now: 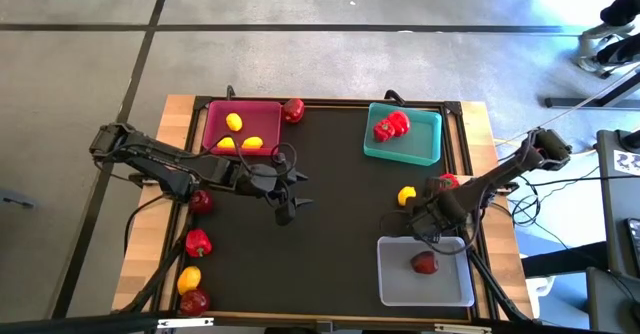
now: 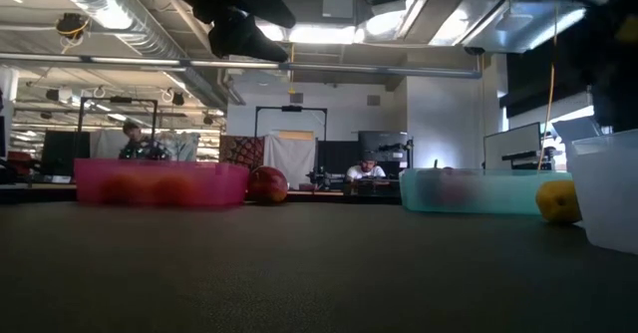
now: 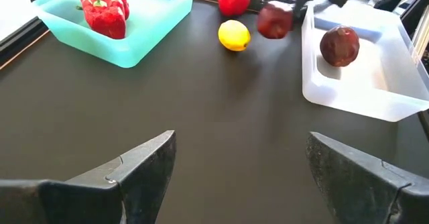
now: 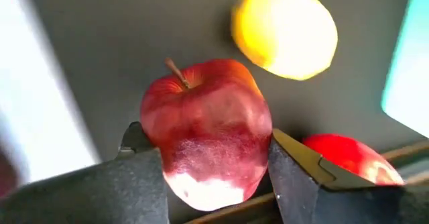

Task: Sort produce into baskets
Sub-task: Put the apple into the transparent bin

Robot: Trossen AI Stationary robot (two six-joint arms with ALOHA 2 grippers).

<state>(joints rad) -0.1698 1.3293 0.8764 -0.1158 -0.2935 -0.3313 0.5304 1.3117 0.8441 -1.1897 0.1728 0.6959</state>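
Note:
My right gripper [image 4: 214, 167] is shut on a dark red apple [image 4: 208, 140] just beyond the far edge of the clear basket [image 1: 395, 279], which holds another apple [image 1: 424, 263]. The held apple also shows in the left wrist view [image 3: 273, 21]. My left gripper [image 1: 290, 192] hangs open and empty over the mat's middle; its spread fingers show in its own view [image 3: 241, 157]. The pink basket [image 1: 215, 124] holds yellow lemons. The teal basket [image 1: 425, 149] holds red peppers [image 1: 391, 125]. My right gripper pinches the apple by its two opposite sides [image 4: 258, 150] between its two fingers [image 4: 295, 163]. The stem [image 4: 175, 71] points away from the wrist. The fingers come from above, slanting toward the table's left. The apple looks lifted clear of the mat.
A lemon [image 1: 406, 195] and a pepper [image 1: 449, 181] lie on the mat near my right gripper. An apple [image 1: 293, 110] rests by the pink basket's right end. Along the mat's left edge lie an apple [image 1: 200, 201], a pepper [image 1: 198, 242], a lemon [image 1: 188, 279] and another apple [image 1: 194, 301].

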